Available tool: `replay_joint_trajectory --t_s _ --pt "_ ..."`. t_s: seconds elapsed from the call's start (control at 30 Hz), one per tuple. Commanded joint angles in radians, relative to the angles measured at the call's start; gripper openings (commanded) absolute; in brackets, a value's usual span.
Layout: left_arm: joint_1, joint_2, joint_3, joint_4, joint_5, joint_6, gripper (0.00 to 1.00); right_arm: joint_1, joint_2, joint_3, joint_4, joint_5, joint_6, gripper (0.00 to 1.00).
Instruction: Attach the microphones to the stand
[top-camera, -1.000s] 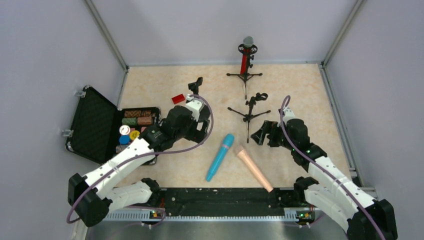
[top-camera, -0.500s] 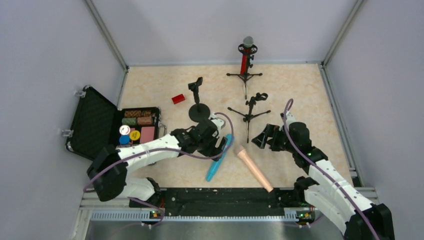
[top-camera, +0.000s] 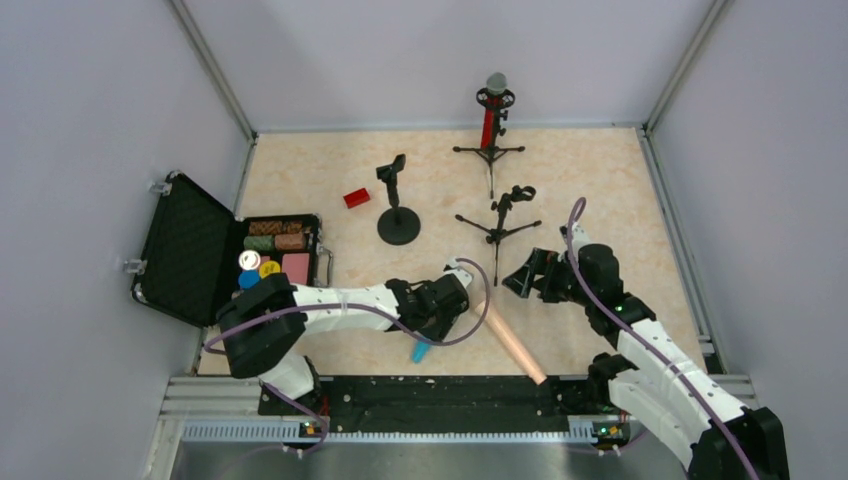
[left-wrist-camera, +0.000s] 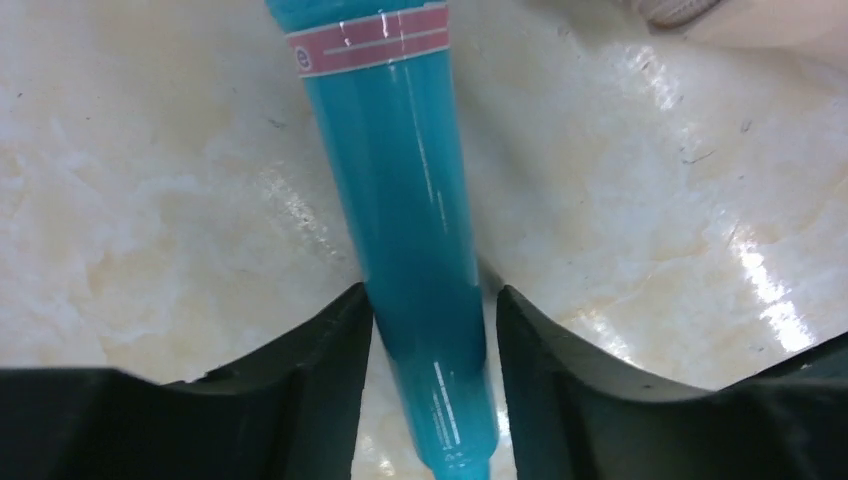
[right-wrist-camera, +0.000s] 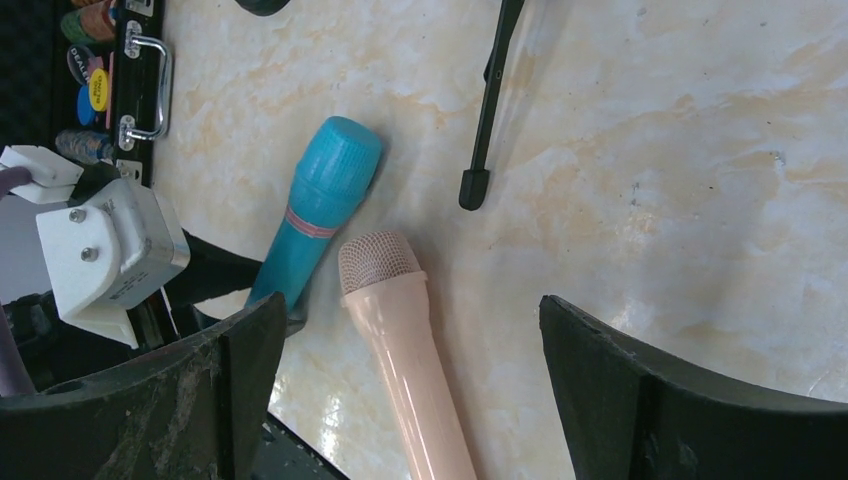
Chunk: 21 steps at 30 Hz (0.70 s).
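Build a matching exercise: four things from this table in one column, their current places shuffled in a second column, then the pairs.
1. red microphone
2. cyan microphone
3. peach microphone
4. small red block

A. lying free on the table beside the cyan one
B. between the left gripper's open fingers
C. left of the round-base stand
D. upright in the far tripod stand

Pairs: 1-D, 2-B, 3-A, 4-C
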Motion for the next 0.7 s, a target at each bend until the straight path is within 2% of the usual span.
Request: replay_joint_trajectory --t_s 0.0,0.07,0.17,0.43,0.67 --pt "-0.033 0.058 0.019 0.002 -0.072 -0.028 0.44 -0.011 0.0 0.011 0.037 -0.014 0.007 0.94" --pt "-0.036 0.068 0.017 0.011 -0.057 -0.024 0.21 -0.01 -0.001 0.013 0.04 -0.018 0.007 0.94" --pt "-0.037 0.061 0.018 0.014 -0.05 -0.029 0.02 -0.01 0.001 0.017 0.041 -0.02 0.005 0.94" --pt "-0.023 -0.036 0.03 0.022 -0.066 -0.057 0.0 -0.01 0.007 0.011 0.071 -0.072 -0.003 0.94" --pt "0.016 -0.156 0.035 0.07 0.005 -0.074 0.0 -0.011 0.008 0.012 0.128 -0.164 -0.001 0.94"
